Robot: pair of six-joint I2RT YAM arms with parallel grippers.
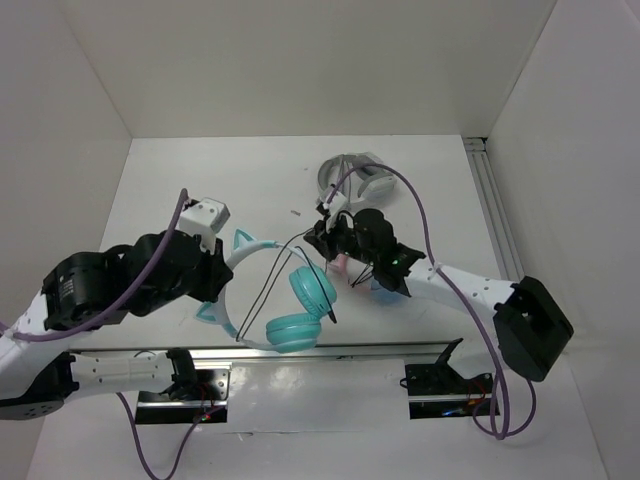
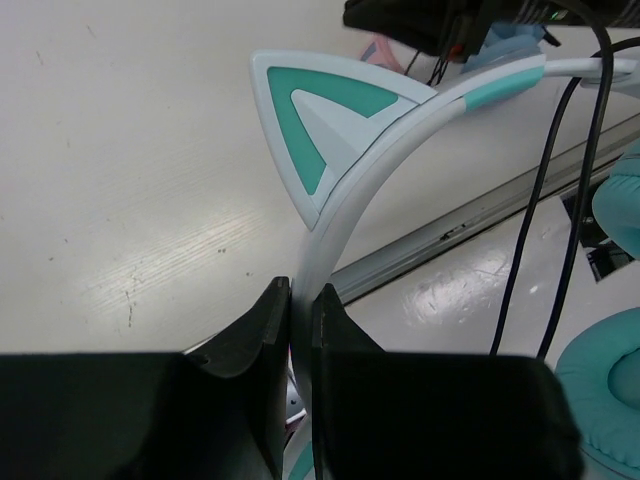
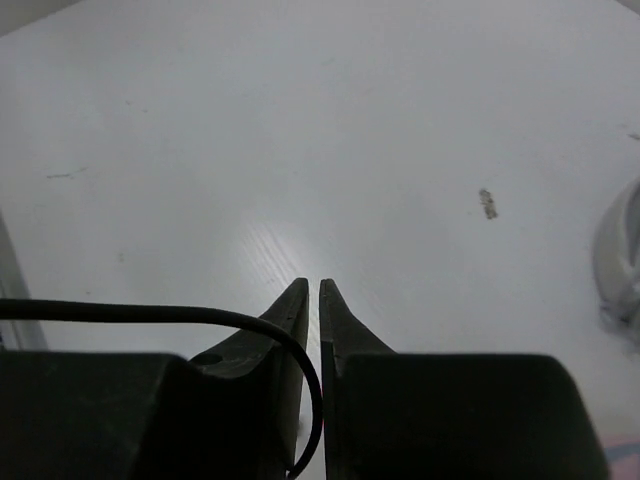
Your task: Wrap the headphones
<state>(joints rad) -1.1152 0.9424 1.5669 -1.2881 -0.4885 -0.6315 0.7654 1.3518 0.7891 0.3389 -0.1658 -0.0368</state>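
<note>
The teal headphones (image 1: 300,305) are held up above the table near the front rail, with two round teal earcups and a pale headband (image 2: 335,215) carrying a pointed cat ear (image 2: 320,120). My left gripper (image 1: 222,282) is shut on the headband, which passes between its fingers in the left wrist view (image 2: 300,300). The thin black cable (image 1: 270,280) runs from the earcups up to my right gripper (image 1: 323,235). The right gripper (image 3: 311,285) is shut on the cable (image 3: 150,313), which curves in between its fingers above the table.
A grey-white folded pair (image 1: 355,178) lies at the back behind the right gripper and shows at the right wrist view's edge (image 3: 615,260). A pink-banded pair (image 1: 345,265) with a blue earcup lies under the right arm. A metal rail (image 1: 330,352) runs along the front.
</note>
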